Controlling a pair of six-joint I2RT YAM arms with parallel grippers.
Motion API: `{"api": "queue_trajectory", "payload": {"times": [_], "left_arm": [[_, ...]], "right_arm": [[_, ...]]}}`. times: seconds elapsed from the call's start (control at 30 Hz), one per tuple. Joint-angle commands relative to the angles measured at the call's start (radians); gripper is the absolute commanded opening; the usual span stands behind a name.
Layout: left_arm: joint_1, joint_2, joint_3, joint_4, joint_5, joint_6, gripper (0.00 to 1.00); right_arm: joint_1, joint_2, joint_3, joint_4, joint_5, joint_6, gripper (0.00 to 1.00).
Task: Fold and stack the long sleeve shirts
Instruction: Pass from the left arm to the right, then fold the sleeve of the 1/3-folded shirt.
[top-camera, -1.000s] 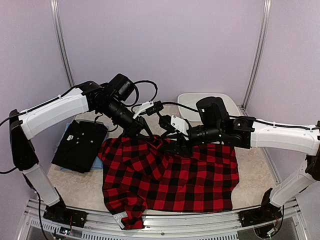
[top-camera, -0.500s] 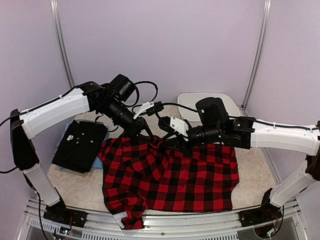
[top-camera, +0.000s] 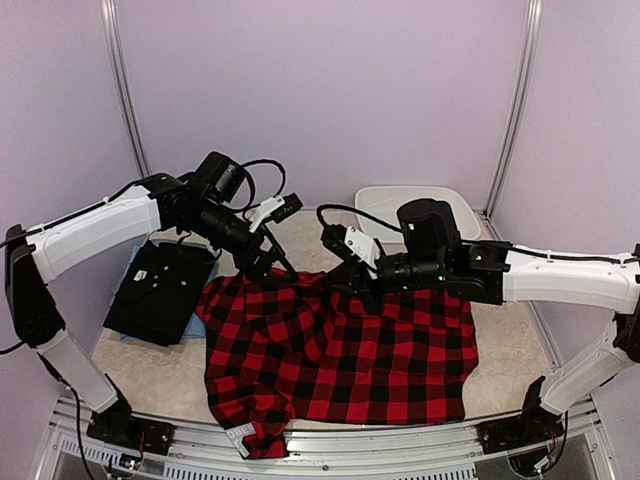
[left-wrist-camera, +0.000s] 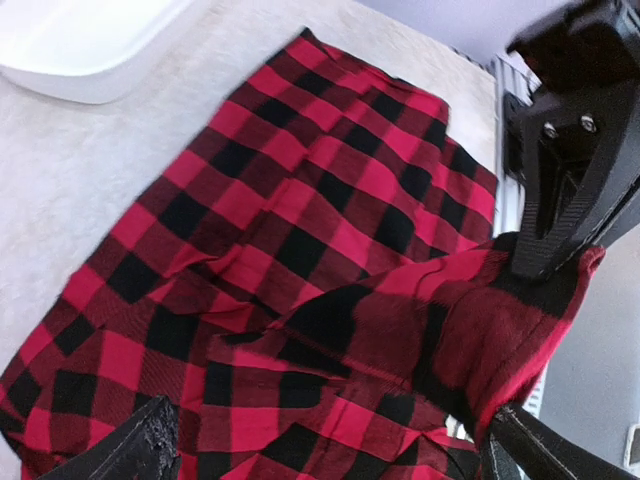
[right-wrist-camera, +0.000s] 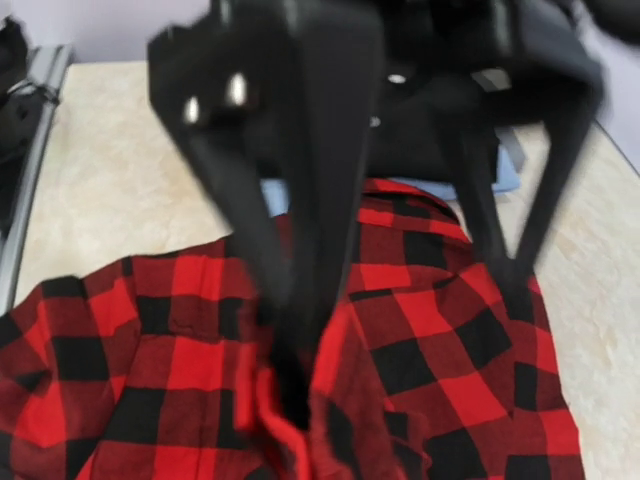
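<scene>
My right jaws are clenched on a raised ridge of the red-and-black checked flannel shirt, at its far edge near the middle. My left jaws are released and spread wide, hovering just beside that pinch with cloth under them but nothing gripped. The flannel lies spread across the middle of the tabletop, and one rumpled corner hangs over the near edge. The folded black buttoned shirt lies to its left, and the white basin sits beyond it.

I judge the fold is only starting. To do it well, my left jaws should bite the far edge well to their own side, taking the same layers as the right. Then both lift level with the cloth taut between them, clear of the black shirt.
</scene>
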Motion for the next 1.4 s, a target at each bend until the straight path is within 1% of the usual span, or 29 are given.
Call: {"api": "queue_trajectory", "payload": {"times": [0.0, 0.1, 0.2, 0.37, 0.53, 0.67, 0.8, 0.87, 0.97, 1.03, 1.13, 1.37], "left_arm": [[0.121, -0.177, -0.102, 0.246, -0.096, -0.154, 0.99], [0.218, -0.283, -0.196, 0.378, -0.118, -0.260, 0.99], [0.272, -0.359, -0.260, 0.446, -0.145, -0.303, 0.99], [0.272, -0.375, -0.280, 0.445, -0.175, -0.298, 0.99], [0.272, -0.351, -0.283, 0.454, -0.188, -0.323, 0.99], [0.247, -0.331, -0.299, 0.469, -0.257, -0.352, 0.99], [0.166, -0.325, -0.336, 0.481, -0.359, -0.307, 0.99], [0.143, -0.323, -0.346, 0.487, -0.369, -0.300, 0.99], [0.128, -0.311, -0.349, 0.490, -0.368, -0.319, 0.99], [0.106, -0.297, -0.348, 0.487, -0.402, -0.327, 0.99], [0.065, -0.277, -0.363, 0.507, -0.448, -0.345, 0.99], [-0.012, -0.180, -0.385, 0.573, -0.464, -0.360, 0.99]], "right_arm": [[0.004, -0.030, -0.001, 0.087, 0.106, 0.122, 0.00], [-0.020, 0.004, 0.036, 0.067, 0.189, 0.185, 0.00], [-0.056, 0.026, 0.051, 0.072, 0.241, 0.256, 0.00], [-0.163, 0.003, 0.039, 0.061, 0.282, 0.365, 0.00], [-0.252, -0.074, -0.063, 0.066, 0.352, 0.444, 0.00], [-0.300, -0.127, -0.173, 0.083, 0.398, 0.485, 0.00], [-0.339, -0.165, -0.286, 0.117, 0.418, 0.520, 0.00], [-0.351, -0.177, -0.334, 0.145, 0.421, 0.527, 0.00], [-0.356, -0.181, -0.393, 0.161, 0.464, 0.546, 0.00], [-0.361, -0.185, -0.426, 0.170, 0.488, 0.567, 0.00], [-0.363, -0.196, -0.481, 0.203, 0.506, 0.623, 0.00], [-0.365, -0.144, -0.536, 0.207, 0.554, 0.762, 0.00]]}}
